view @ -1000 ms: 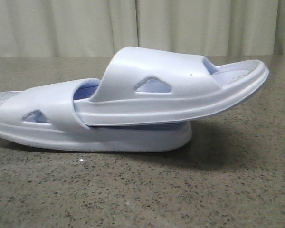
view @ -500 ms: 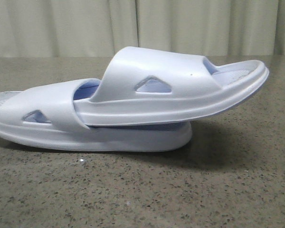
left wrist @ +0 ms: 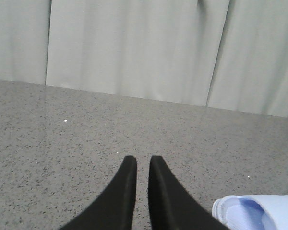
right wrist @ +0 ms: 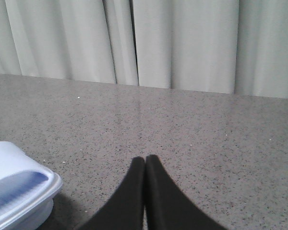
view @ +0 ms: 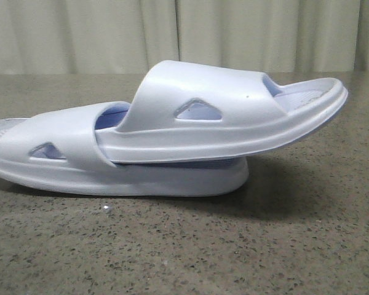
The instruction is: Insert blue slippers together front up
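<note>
- Nothing has moved since the earlier frames: the pale blue-white moulded foam slippers (view: pixel 166 138) lie nested on the speckled grey stone worktop (view: pixel 234 258), the upper one pushed under the lower's strap.
- Pleated curtain (view: pixel 234 31) behind.
- Only the wrist views show the end effectors: left end effector (left wrist: pixel 138 165) slightly apart, right end effector (right wrist: pixel 145 163) pressed together, both empty.

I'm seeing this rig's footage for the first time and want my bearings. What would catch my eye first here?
The blue slippers fill the front view: the upper slipper is pushed under the strap of the lower slipper, its far end tilted up off the speckled table. Neither gripper holds anything; the left gripper has a slim gap between its fingertips, the right gripper is closed, both above bare tabletop with a slipper end at the frame's edge.
</note>
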